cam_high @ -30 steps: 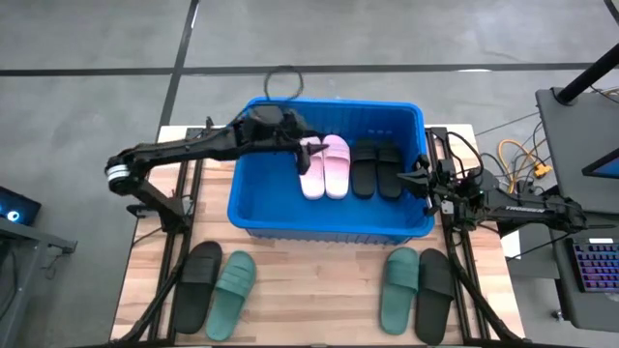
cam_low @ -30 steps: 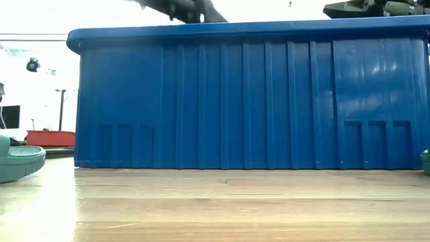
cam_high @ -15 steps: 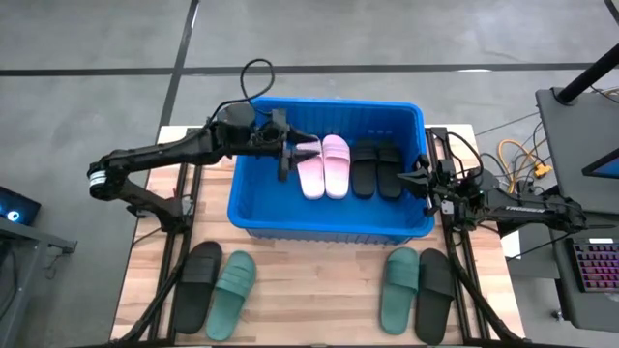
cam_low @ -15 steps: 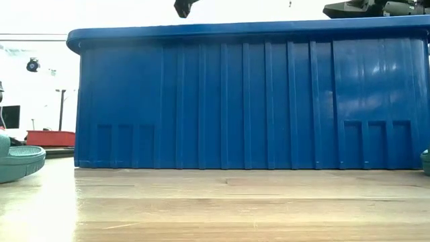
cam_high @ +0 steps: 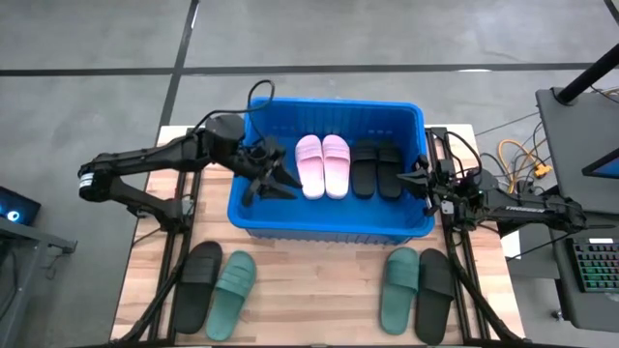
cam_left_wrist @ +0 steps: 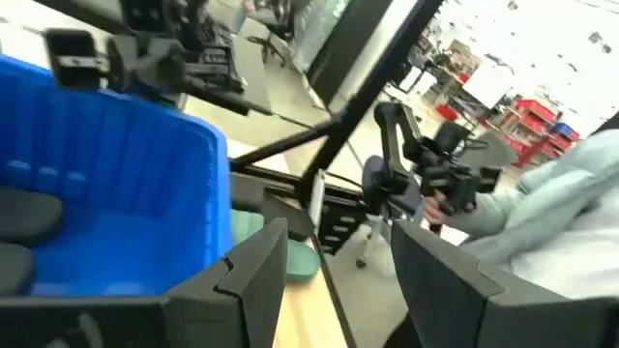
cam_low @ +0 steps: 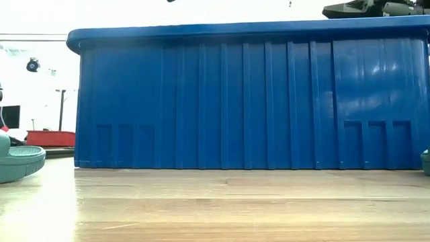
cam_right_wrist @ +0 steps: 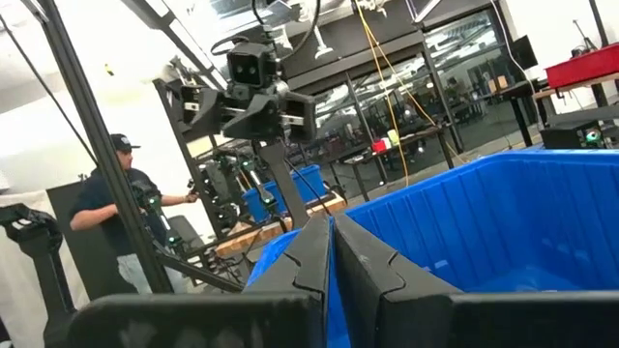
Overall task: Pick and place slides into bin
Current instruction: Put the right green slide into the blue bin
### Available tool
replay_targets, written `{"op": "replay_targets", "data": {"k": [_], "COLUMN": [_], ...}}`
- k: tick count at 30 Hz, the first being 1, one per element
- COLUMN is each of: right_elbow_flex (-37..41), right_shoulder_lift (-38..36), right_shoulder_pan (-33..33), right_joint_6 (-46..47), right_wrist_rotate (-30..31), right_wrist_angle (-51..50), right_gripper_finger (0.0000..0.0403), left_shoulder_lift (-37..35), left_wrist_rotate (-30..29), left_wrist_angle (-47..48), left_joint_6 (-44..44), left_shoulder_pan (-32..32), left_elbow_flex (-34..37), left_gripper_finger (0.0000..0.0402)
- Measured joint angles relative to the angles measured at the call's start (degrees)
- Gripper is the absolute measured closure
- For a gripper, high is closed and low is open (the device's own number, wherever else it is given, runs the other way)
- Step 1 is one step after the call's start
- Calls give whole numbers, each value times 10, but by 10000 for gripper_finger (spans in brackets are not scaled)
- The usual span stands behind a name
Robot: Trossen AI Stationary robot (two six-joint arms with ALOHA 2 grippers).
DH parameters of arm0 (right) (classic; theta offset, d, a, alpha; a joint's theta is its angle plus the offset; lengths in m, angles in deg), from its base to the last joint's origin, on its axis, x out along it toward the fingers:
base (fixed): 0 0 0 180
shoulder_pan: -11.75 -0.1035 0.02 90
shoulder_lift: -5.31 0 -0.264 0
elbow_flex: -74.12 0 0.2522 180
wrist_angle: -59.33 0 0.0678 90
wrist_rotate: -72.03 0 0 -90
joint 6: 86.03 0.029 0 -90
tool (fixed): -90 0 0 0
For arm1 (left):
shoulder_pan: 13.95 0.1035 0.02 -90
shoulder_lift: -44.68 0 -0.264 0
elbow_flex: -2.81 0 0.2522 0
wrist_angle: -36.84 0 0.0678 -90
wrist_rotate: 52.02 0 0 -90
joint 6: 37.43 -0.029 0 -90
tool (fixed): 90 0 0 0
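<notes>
Inside the bin (cam_high: 329, 230), pink slides (cam_high: 322, 165) lie lengthwise front-to-back (left gripper (cam_high: 269, 181) spread, empty; right gripper (cam_high: 418, 178) closed).

No text, label, brand, number or sign can be read with any certainty in these views. The right arm (cam_high: 527, 205), at about 3 o'clock of the bin (cam_high: 327, 224), carries a short pale marking along its side, too small and blurred to make out.
</notes>
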Motion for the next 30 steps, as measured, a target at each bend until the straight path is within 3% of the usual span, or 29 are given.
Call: {"op": "replay_targets", "data": {"k": [30], "right_elbow_flex": [0], "right_shoulder_lift": [0], "right_shoulder_pan": [0], "right_joint_6": [9], "right_wrist_rotate": [0], "right_wrist_angle": [-2], "right_gripper_finger": [394], "left_shoulder_lift": [6], "left_wrist_rotate": [-2], "left_wrist_angle": [17], "left_joint_6": [59], "left_shoulder_pan": [-29], "left_elbow_flex": [8], "left_gripper_finger": [230]}}
